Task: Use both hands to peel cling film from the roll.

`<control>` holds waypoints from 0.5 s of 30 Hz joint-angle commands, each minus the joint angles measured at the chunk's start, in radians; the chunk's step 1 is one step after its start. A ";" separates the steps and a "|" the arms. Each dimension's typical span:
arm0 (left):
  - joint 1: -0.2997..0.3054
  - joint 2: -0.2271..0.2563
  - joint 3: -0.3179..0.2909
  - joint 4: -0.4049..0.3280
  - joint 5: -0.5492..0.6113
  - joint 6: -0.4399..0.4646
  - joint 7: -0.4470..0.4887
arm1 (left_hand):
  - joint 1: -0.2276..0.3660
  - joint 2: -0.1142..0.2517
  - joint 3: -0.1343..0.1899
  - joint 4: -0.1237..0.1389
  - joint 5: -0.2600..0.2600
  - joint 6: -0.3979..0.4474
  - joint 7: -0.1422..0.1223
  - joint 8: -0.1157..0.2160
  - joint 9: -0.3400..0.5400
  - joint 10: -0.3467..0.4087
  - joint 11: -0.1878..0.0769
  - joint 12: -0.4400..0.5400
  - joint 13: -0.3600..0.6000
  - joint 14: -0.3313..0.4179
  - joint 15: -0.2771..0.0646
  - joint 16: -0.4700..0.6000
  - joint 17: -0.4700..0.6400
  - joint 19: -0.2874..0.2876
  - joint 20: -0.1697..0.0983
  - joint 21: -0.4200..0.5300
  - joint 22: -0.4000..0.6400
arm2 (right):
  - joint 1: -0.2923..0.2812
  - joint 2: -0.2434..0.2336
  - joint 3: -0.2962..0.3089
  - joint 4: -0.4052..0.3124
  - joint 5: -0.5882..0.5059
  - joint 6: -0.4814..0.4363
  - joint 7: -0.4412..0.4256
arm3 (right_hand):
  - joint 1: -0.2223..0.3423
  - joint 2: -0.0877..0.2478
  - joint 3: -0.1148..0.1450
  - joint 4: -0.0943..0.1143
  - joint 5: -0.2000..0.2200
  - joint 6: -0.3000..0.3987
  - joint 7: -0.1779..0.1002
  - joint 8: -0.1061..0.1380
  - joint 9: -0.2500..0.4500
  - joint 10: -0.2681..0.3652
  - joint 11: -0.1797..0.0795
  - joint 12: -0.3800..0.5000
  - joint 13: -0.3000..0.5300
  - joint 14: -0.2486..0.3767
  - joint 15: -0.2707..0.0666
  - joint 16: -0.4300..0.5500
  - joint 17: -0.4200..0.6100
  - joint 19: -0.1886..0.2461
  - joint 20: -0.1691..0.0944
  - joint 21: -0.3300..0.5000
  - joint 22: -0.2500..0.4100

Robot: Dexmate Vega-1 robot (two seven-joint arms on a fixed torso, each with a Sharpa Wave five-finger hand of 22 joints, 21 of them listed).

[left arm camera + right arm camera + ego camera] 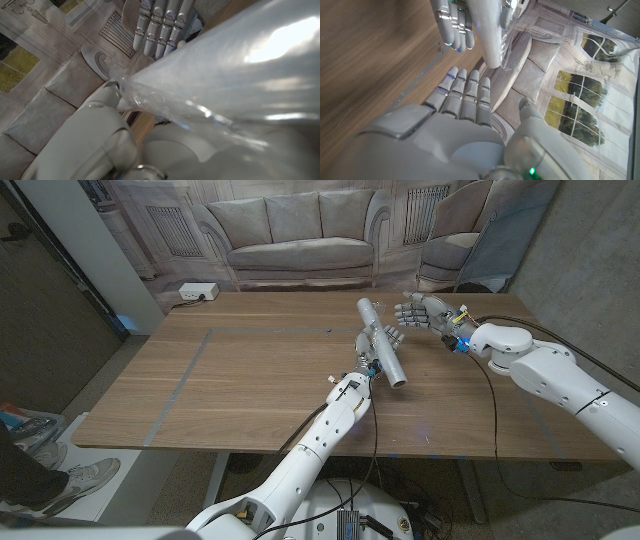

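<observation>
I have the roll point(381, 342) in my left hand point(377, 352), lifted off the table point(240, 380) and tilted, its far end pointing up and away toward the backdrop point(290, 225) and its near open end angled down toward me. The hand grips it around the middle, fingers point(392, 337) wrapped over the tube. In the left wrist view the roll point(235, 85) runs close along the lens, glossy, with a wrinkled edge of film showing where it narrows; I cannot tell whether any film is peeled free.

My right hand point(428, 313) hangs just beside the roll's upper part, to its right, palm facing the roll, fingers held apart and straight, holding nothing. In the head view a narrow gap separates it from the roll. In the right wrist view, the right hand's fingers point(465, 95) reach toward the roll point(487, 32), with the left hand's fingers point(454, 27) on the tube beside them.

A white box point(197, 293) sits at the table's far left corner.
</observation>
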 commanded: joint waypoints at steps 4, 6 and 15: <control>-0.029 0.023 0.025 -0.021 0.010 0.065 0.078 | 0.169 0.156 0.041 0.043 0.006 0.137 -0.009 0.026 0.021 -0.004 -0.025 0.009 0.005 -0.010 -0.034 -0.005 0.002 0.001 0.020 -0.004 0.001 | 0.056 -0.055 -0.037 -0.067 -0.034 -0.174 -0.028 | 0.018 0.008 -0.005 -0.017 -0.001 0.017 0.010 -0.001 0.006 -0.066 0.000 -0.011 0.005 -0.120 0.021 -0.006 0.002 -0.042 0.005 -0.008 0.006; -0.035 0.025 0.025 -0.005 0.001 0.064 0.036 | 0.170 0.155 0.039 0.042 0.006 0.138 -0.009 0.030 0.025 -0.002 -0.027 0.010 0.005 -0.010 -0.033 -0.006 0.001 0.001 0.021 -0.005 0.001 | 0.066 -0.060 -0.044 -0.080 -0.042 -0.200 -0.035 | 0.019 0.009 -0.006 -0.018 -0.001 0.035 0.010 0.005 0.006 -0.067 0.000 -0.009 0.005 -0.125 0.024 -0.004 0.001 -0.043 0.006 -0.007 0.007; -0.031 0.026 0.034 -0.018 0.010 0.075 0.063 | 0.174 0.154 0.036 0.041 0.007 0.132 -0.008 0.043 0.039 0.000 -0.025 0.010 0.005 -0.012 -0.030 -0.008 0.000 0.002 0.022 -0.007 0.001 | 0.096 -0.074 -0.066 -0.126 -0.073 -0.290 -0.061 | 0.029 0.004 -0.013 -0.028 -0.001 0.091 0.025 0.020 0.008 -0.037 -0.003 0.009 0.004 -0.106 0.026 0.011 -0.004 -0.018 0.016 0.008 0.007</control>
